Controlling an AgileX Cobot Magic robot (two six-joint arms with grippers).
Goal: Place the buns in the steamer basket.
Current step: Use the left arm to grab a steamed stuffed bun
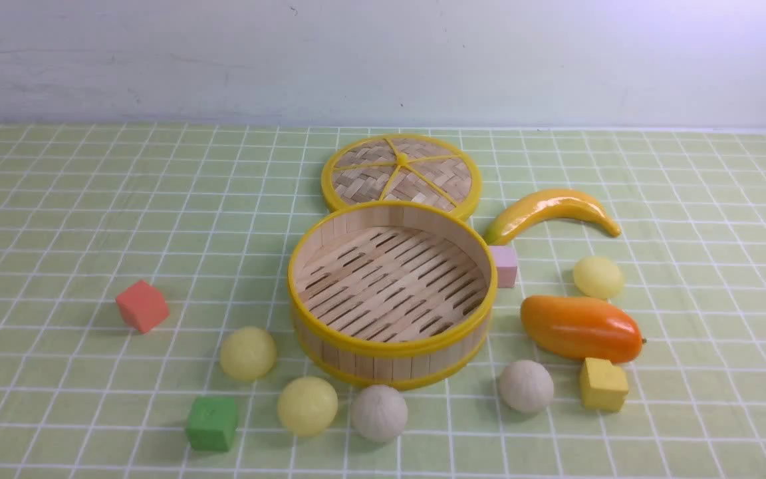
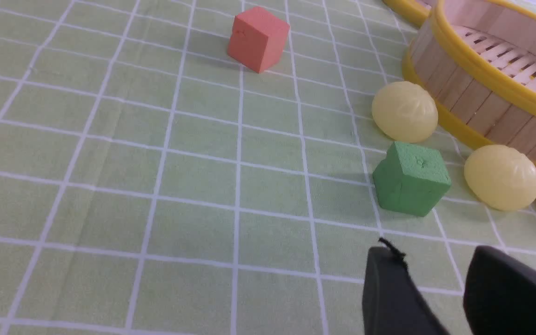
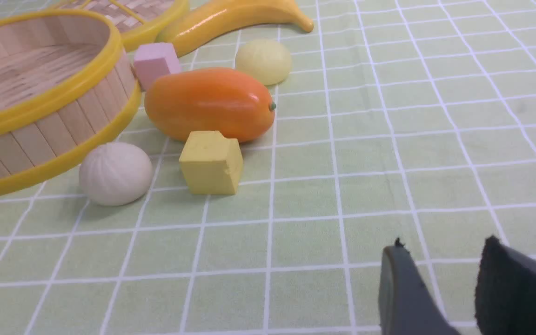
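A: Anything inside the steamer basket?
B: Nothing. On the counter before it lie the left yellow bun, front yellow bun and near pleated bun. The right pleated bun sits before the mango, the far yellow bun behind it.
A: And the arms?
B: Both the left pincer and right pincer are spread, empty.

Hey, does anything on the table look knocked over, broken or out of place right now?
Nothing stands out. The steamer basket sits upright and empty, its lid flat behind it; the five buns lie on the cloth around it. The green cube shows what looks like a faint crack on one face.
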